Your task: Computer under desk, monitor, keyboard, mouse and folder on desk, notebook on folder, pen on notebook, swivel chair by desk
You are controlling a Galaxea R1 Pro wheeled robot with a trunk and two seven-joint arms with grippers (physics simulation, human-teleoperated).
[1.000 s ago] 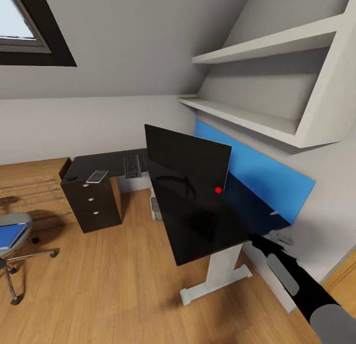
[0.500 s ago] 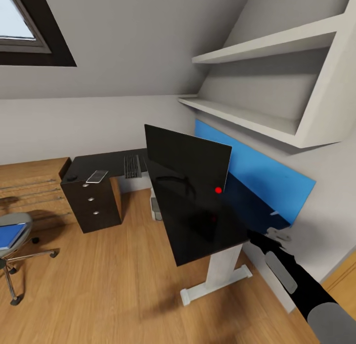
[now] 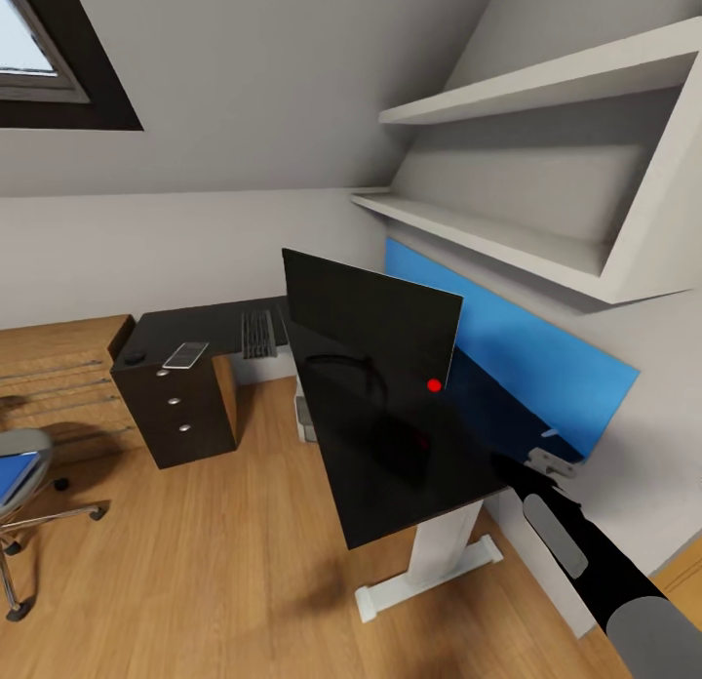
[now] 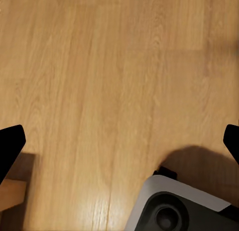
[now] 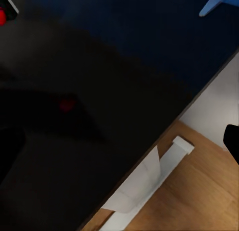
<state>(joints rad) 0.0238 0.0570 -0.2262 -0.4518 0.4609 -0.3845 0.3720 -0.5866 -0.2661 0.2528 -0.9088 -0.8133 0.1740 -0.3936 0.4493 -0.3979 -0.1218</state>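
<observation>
A: Item one: long glossy black L-shaped counter [image 3: 390, 445], white leg. On it, the wide flat black monitor [image 3: 370, 323], upright, red dot at its lower corner.

B: Further along the same top?

A: Flat dark-keyed keyboard [image 3: 258, 331] on the far wing, well apart from the monitor's stand. Near the far end above the drawers, a small black rounded mouse [image 3: 134, 356] and, just beside it, a small thin grey notebook [image 3: 185, 354].

B: Chair and folder?

A: Grey padded swivel chair [image 3: 21, 484] at the head view's left edge, well apart from the counter; bright blue flat folder [image 3: 14, 469] lying on its seat. Light grey tower computer [image 3: 306, 413] partly visible under the counter.

B: Tools?

A: Right tool [image 3: 546, 461] sits at the counter's near edge by the wall; fingers look spread and empty in the right wrist view. Left tool hangs over bare wooden floor [image 4: 119, 81], fingers wide apart, empty.

B: Advice for the step?

A: Likely repositioning. Keep the right arm clear of the monitor, then drive toward the chair and take the folder flat by its edge.
</observation>
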